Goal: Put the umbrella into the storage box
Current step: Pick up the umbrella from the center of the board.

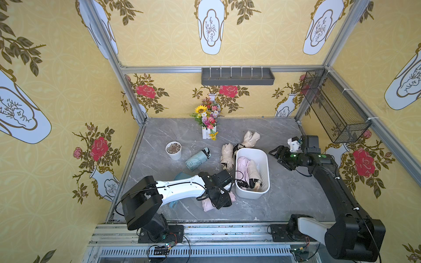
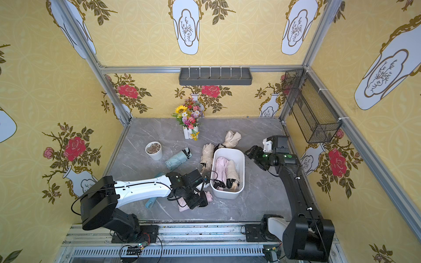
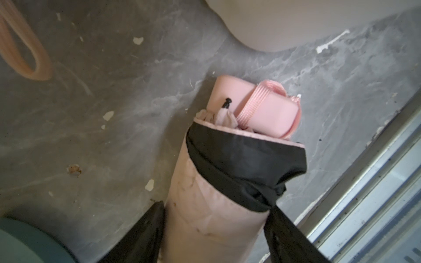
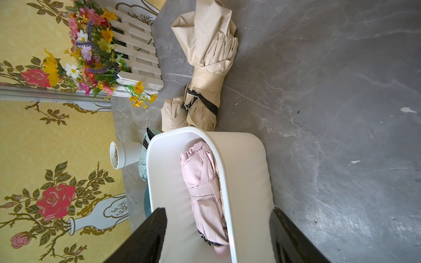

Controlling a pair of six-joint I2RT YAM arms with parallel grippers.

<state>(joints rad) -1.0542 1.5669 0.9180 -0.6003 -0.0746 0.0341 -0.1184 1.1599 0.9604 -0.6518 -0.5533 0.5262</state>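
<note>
Umbrella (image 3: 189,200), a pale pink folded roll with a black lining turned out round its middle and a pink handle with a woven strap at one end, lay low on the grey marbled surface (image 1: 284,200). It was just beside the corner of the white oblong plastic storage box (image 1: 263,164) nearest the robot's left arm, outside the box. The left tool (image 3: 216,207) straddled the roll partway along, both dark fingers (image 3: 145,230) against the fabric. The lining bunched at one fingertip, but the tool was still closing, not yet clamped on the roll.

Inside the box a second pink folded umbrella (image 1: 242,169) and a beige one (image 1: 254,173) already filled most of the floor. A third would probably have to ride on top of them and could end up propped on the rim or roll back out. The grip would sit on soft cloth, away from the handle, so the heavier handle end might sag and knock the box wall, pushing the tub aside. The loose lining or strap could also snag the rim.

The left arm reached across low, its white forearm nearly level and its wrist bent down over the roll. The right arm stood higher beside the box's opposite side. The right tool (image 4: 217,211) pointed at the box, fingers wide apart, with nothing between them.
</note>
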